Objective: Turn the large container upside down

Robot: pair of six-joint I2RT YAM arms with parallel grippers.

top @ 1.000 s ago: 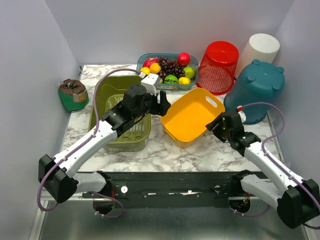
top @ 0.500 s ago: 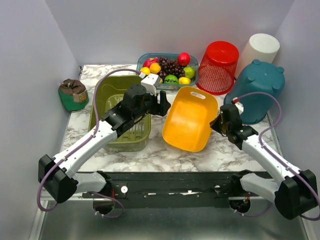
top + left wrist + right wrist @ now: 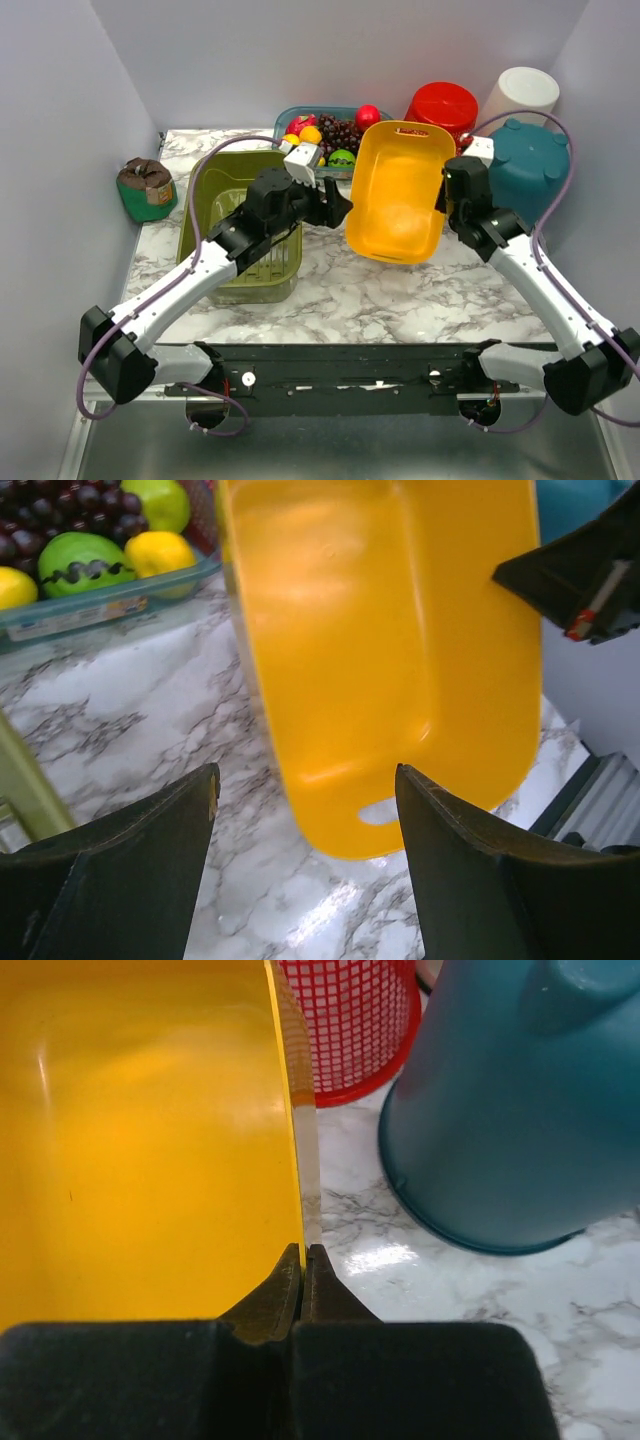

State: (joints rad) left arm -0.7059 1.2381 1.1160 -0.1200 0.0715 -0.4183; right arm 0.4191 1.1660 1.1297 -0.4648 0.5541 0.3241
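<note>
Marbled tabletop (image 3: 350, 290), pale walls behind. Yellow container (image 3: 397, 195) is held tipped up on end at centre-far, hollow facing near, its right rim pinched in the closed right pincer (image 3: 303, 1255). Left pincer (image 3: 336, 207) is spread wide just left of it, nothing gripped. Fruit tray (image 3: 330, 130) and red basket (image 3: 440, 105) are seen behind, teal tub (image 3: 525, 165) at right.

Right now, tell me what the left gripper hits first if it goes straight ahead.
Most likely the yellow container, which fills the view between the left gripper's open fingers, though the depth to it is unclear.
</note>
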